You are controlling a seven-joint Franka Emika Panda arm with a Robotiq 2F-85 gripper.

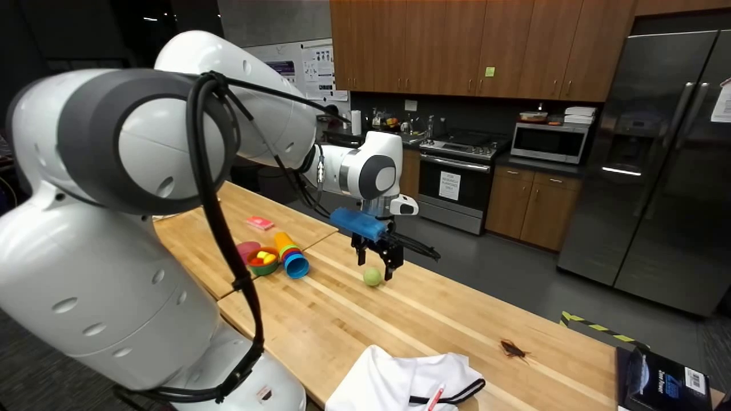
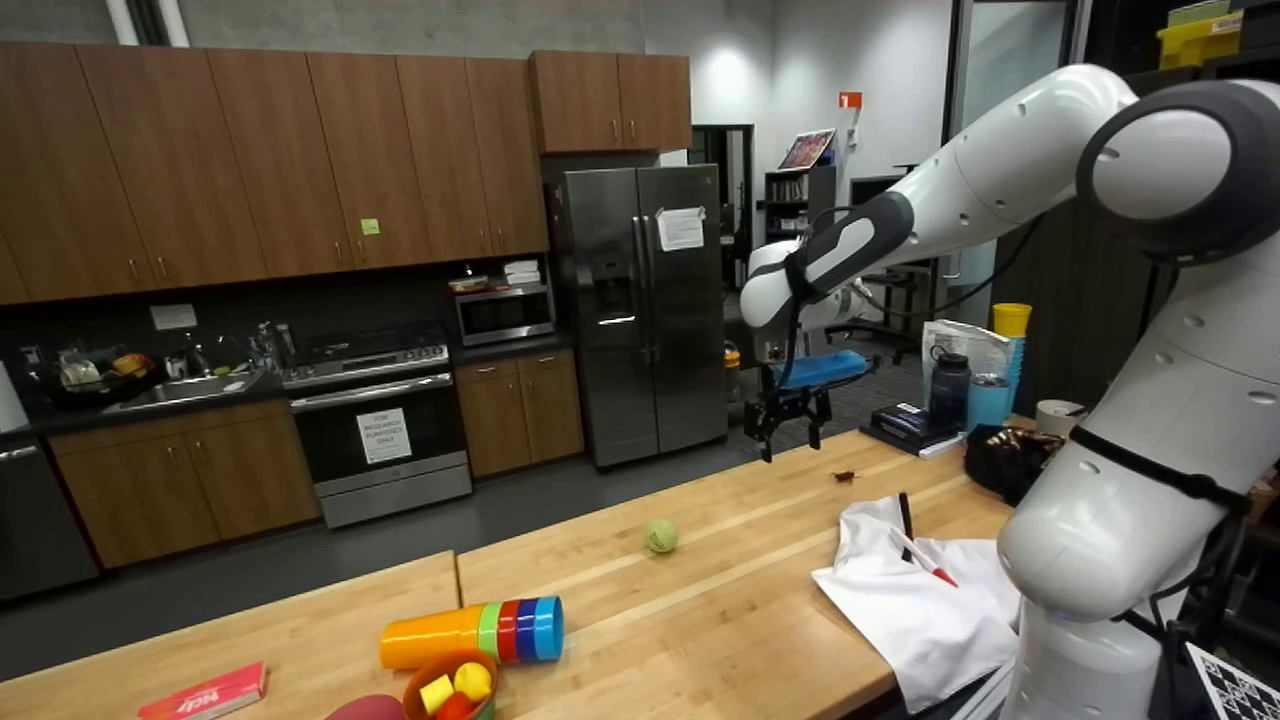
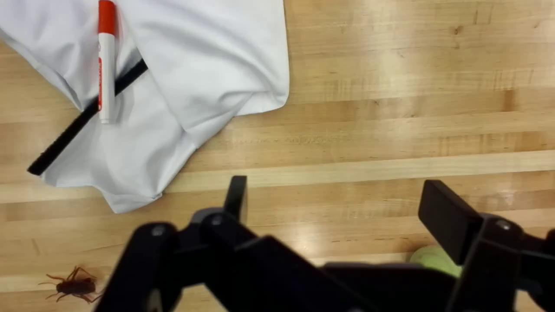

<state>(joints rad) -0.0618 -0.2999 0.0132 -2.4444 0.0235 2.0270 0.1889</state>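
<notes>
My gripper point(image 3: 340, 197) hangs above the wooden table, its black fingers point(image 3: 448, 219) spread wide with only bare wood seen between them. It appears above the tabletop in both exterior views point(image 1: 375, 266) point(image 2: 791, 446). Nearest in the wrist view is a yellow-green tennis ball point(image 3: 433, 258), partly hidden behind the finger on the right; it rests on the table point(image 2: 661, 536). A white cloth point(image 3: 208, 56) with a black strip lies folded, and a red-capped white marker point(image 3: 106, 78) rests on it. A brown insect-like object point(image 3: 76, 286) sits at the lower left of that view.
Stacked coloured cups point(image 2: 475, 633) lie sideways beside a bowl point(image 1: 267, 269) of yellow and red pieces. A pink box point(image 1: 260, 222) is farther along. At the opposite end stand a black box point(image 1: 665, 379) and a dark bottle point(image 2: 950, 390). The robot's base adjoins the cloth.
</notes>
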